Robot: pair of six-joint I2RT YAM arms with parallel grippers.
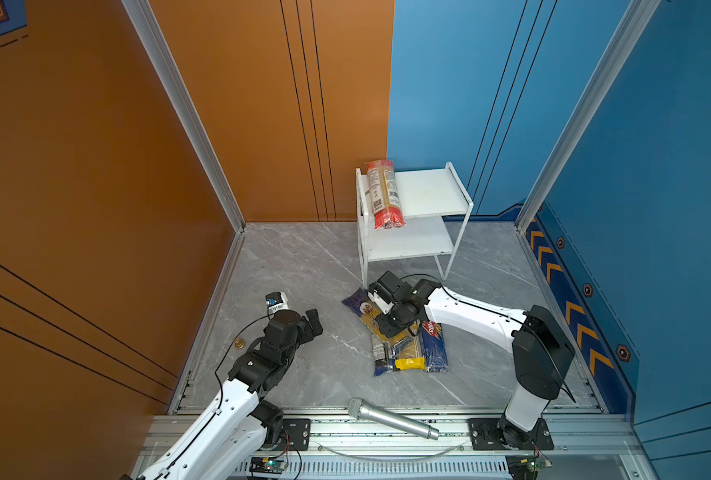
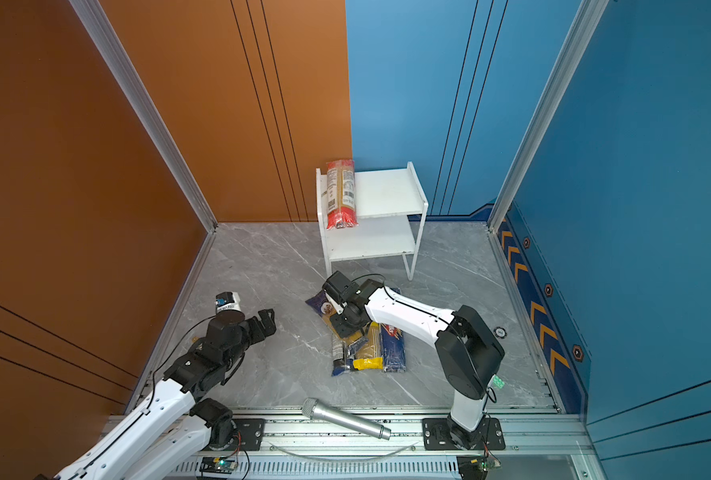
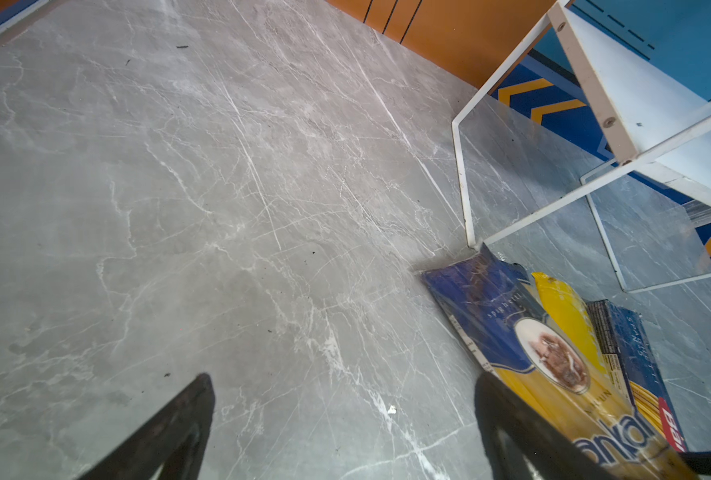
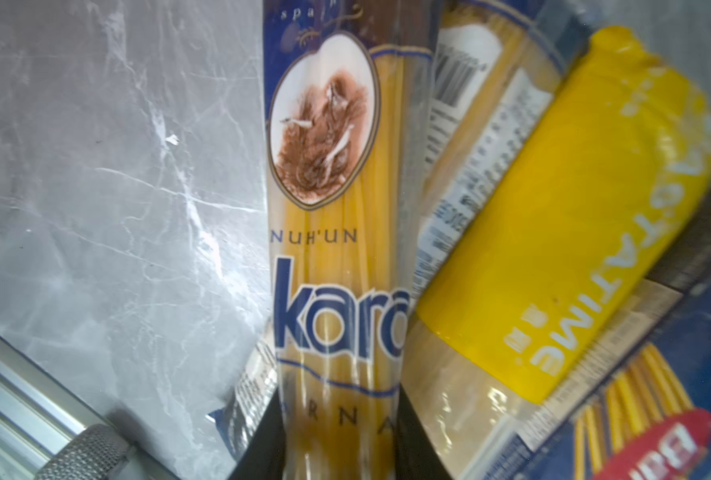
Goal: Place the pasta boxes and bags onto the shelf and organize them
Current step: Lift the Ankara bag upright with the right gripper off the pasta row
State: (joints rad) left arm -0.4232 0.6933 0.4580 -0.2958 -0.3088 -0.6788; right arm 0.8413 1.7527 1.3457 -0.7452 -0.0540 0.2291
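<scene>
The yellow-and-navy clear "ankara" spaghetti bag is at the pile just before the white two-tier shelf, with the right gripper clamped on it. One red-ended clear bag lies along the top board's left edge, and about four packs are unshelved. Both boards are otherwise free. The left gripper gapes empty over the grey marble bench.
</scene>
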